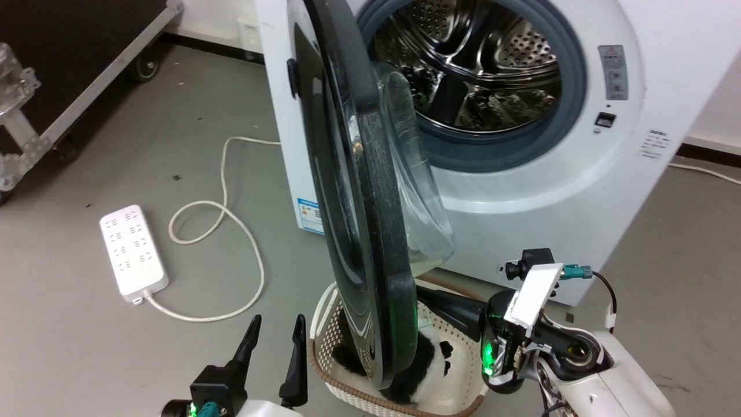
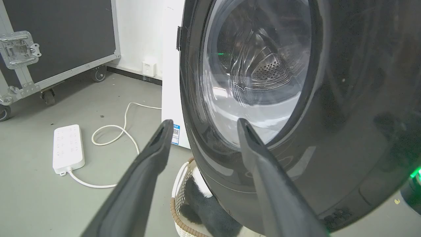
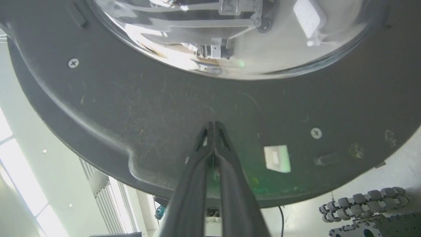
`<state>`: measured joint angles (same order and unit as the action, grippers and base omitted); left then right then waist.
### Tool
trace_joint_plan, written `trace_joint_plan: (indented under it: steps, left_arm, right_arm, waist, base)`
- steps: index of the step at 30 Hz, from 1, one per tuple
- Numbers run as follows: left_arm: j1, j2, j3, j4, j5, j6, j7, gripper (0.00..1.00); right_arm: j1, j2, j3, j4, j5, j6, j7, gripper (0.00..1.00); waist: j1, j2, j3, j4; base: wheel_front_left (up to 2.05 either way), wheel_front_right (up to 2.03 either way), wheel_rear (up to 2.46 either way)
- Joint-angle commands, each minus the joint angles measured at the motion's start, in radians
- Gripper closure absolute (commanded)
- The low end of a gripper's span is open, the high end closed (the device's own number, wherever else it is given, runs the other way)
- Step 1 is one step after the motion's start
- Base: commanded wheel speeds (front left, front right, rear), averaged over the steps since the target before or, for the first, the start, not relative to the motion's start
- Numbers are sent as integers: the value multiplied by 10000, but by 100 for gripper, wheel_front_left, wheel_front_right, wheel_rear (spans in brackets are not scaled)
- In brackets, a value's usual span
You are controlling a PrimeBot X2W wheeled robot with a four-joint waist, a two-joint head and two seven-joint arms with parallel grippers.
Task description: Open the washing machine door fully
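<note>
Half open, the washing machine door (image 1: 370, 231) has the right gripper (image 3: 213, 126), pinched closed, against its inner rim, apparently to push; left gripper (image 2: 204, 121) gapes empty.

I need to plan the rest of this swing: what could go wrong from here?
1. The right gripper, shut, only presses tip-first on the inner frame of the washing machine door; it may slide off.
2. The open left gripper stands on the door's outer side, possibly in its swing path.
3. The door's lower edge hangs over the basket and might snag it.
</note>
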<state>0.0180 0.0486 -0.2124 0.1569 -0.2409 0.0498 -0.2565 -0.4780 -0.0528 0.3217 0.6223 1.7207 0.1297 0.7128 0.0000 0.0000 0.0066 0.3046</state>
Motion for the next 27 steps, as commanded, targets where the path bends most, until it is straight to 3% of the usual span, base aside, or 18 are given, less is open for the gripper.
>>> trace_joint_plan:
  steps: [1, 2, 3, 4, 8, 14, 19, 23, 27]
  left_arm:
    - [9, 16, 35, 13, -53, 7, -53, 0]
    - [5, 16, 56, 11, -75, 13, -53, 0]
    - [9, 16, 74, -2, -104, 18, -53, 0]
    - [17, 16, 103, -13, -128, 27, -53, 0]
    - [9, 16, 238, -55, -186, -6, -53, 0]
    - [-11, 16, 642, -56, -234, -197, -53, 0]
    - [-8, 16, 1208, 13, -200, -383, -53, 0]
    - [64, 16, 1630, -47, -162, -513, -53, 0]
    - [188, 16, 1802, -104, -126, -717, -53, 0]
  right_arm:
    - [155, -19, 58, -70, 31, 10, -134, 100]
    - [154, -86, 69, -94, 0, 10, -275, 100]
    - [146, -194, 60, -157, -106, 10, -517, 62]
    - [151, -304, 51, -240, -227, 10, -761, 0]
    - [275, -1062, -43, -1066, -1500, 10, -2474, 0]
    - [1037, -2735, 136, -3073, -5575, 10, -6429, 0]
    - [1940, -3759, -203, -3623, -9129, 10, -8986, 0]
    - [2825, -3436, -1446, -3832, -11960, 10, -9594, 0]
    - [3938, -2185, -2952, -4578, -14298, 10, -9715, 0]
  waist:
    - [0, 0, -33, -96]
    - [0, 0, -57, -163]
    - [0, 0, -84, -238]
    - [0, 0, -121, -334]
    - [0, 0, -237, -732]
    - [0, 0, -357, -1401]
    - [0, 0, -439, -1846]
    - [0, 0, -480, -2107]
    - [0, 0, -489, -2283]
  base:
    - [0, 0, 0]
    - [0, 0, 0]
    - [0, 0, 0]
    - [0, 0, 0]
    - [0, 0, 0]
    - [0, 0, 0]
    - [0, 0, 0]
    - [0, 0, 0]
    - [0, 0, 0]
